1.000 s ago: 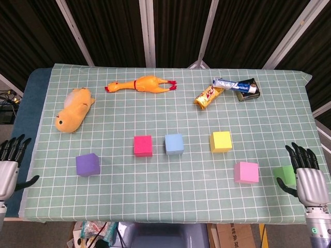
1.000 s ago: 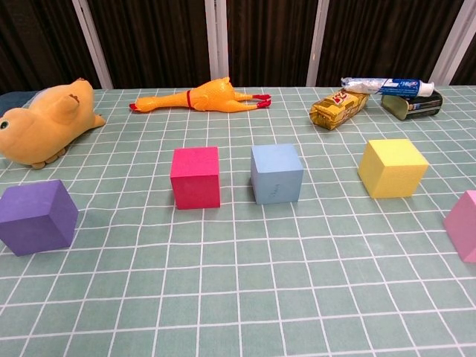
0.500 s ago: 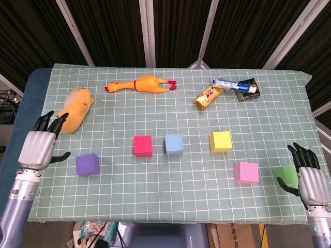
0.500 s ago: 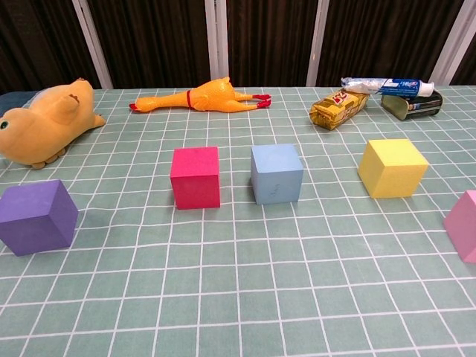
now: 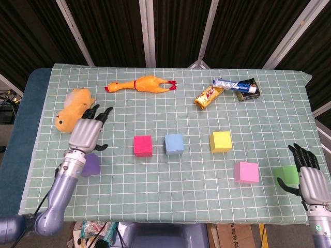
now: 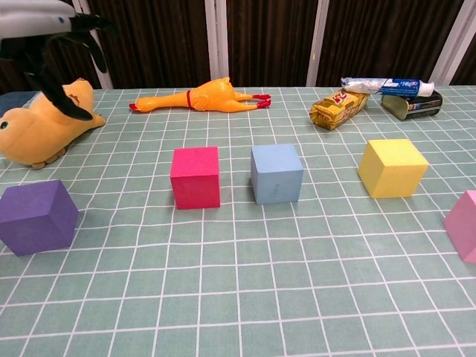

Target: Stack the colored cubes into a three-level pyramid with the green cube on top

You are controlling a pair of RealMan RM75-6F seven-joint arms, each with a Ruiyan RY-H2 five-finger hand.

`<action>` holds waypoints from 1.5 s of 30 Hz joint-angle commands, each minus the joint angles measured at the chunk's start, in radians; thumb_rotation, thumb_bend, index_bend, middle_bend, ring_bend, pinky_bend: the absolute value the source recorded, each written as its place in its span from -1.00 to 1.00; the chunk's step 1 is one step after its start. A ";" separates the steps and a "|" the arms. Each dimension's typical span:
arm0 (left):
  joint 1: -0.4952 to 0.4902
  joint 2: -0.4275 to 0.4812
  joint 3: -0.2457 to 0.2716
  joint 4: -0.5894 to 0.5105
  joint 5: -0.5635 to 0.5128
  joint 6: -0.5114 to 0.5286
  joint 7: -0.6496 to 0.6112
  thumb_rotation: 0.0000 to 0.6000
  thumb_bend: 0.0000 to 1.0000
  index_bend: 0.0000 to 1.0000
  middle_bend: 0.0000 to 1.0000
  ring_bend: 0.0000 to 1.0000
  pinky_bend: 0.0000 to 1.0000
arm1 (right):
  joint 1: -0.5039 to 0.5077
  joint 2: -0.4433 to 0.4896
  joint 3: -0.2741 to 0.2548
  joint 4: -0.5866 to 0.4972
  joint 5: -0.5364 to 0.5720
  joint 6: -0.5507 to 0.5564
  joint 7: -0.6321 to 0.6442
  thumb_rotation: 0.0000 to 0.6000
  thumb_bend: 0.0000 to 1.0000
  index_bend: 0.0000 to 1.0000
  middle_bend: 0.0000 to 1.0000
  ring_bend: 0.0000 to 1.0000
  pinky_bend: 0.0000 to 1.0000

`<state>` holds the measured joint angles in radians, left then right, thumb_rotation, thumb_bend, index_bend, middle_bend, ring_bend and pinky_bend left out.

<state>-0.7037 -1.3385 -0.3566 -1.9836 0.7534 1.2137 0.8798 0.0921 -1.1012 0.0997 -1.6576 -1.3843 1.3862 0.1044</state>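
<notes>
Six cubes (image 5: 174, 144), two hands, left hand (image 5: 87, 133) open above and behind purple cube (image 6: 36, 216)

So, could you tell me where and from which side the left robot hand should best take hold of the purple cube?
Probably from above, thumb and fingers closing on two opposite vertical faces. The purple cube sits flat on the table with clear space on all sides, and the left robot hand hangs open above and behind it. The plush toy lies well behind, so it should not hinder the approach.

Left hand (image 5: 87, 133) spread above and behind purple cube (image 5: 91, 165); right hand (image 5: 309, 178) beside green cube (image 5: 285, 175).
</notes>
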 commanded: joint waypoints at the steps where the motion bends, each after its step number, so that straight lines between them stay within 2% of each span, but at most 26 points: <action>1: -0.051 -0.061 0.013 0.034 -0.050 0.014 0.036 1.00 -0.59 -1.00 -0.46 -0.91 -0.76 | 0.001 0.001 0.000 -0.002 0.001 -0.003 0.007 1.00 -0.44 -1.00 -1.00 -1.00 -1.00; 6: -0.111 -0.160 0.039 0.095 -0.102 0.025 0.071 1.00 -0.51 -1.00 -0.44 -0.91 -0.76 | 0.005 0.002 0.000 -0.004 0.002 -0.012 0.020 1.00 -0.44 -1.00 -1.00 -1.00 -1.00; 18: -0.178 -0.261 0.058 0.166 -0.145 0.045 0.078 1.00 -0.35 -1.00 -0.44 -0.91 -0.76 | 0.006 0.004 -0.002 -0.007 -0.003 -0.016 0.039 1.00 -0.44 -1.00 -1.00 -1.00 -1.00; 24: -0.202 -0.291 0.064 0.193 -0.166 0.046 0.080 1.00 -0.33 -1.00 -0.48 -0.91 -0.76 | 0.005 0.008 -0.004 -0.008 -0.004 -0.018 0.051 1.00 -0.44 -1.00 -1.00 -1.00 -1.00; 30: -0.221 -0.309 0.072 0.216 -0.176 0.044 0.081 1.00 -0.35 -1.00 -0.63 -0.91 -0.76 | 0.006 0.011 -0.006 -0.011 -0.007 -0.022 0.060 1.00 -0.44 -1.00 -1.00 -1.00 -1.00; 45: -0.252 -0.353 0.073 0.273 -0.240 0.025 0.062 1.00 -0.39 -1.00 -0.64 -0.91 -0.76 | 0.008 0.013 -0.010 -0.015 -0.004 -0.030 0.066 1.00 -0.44 -1.00 -1.00 -1.00 -1.00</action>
<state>-0.9534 -1.6893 -0.2839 -1.7140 0.5154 1.2403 0.9441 0.0996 -1.0887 0.0899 -1.6726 -1.3890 1.3566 0.1703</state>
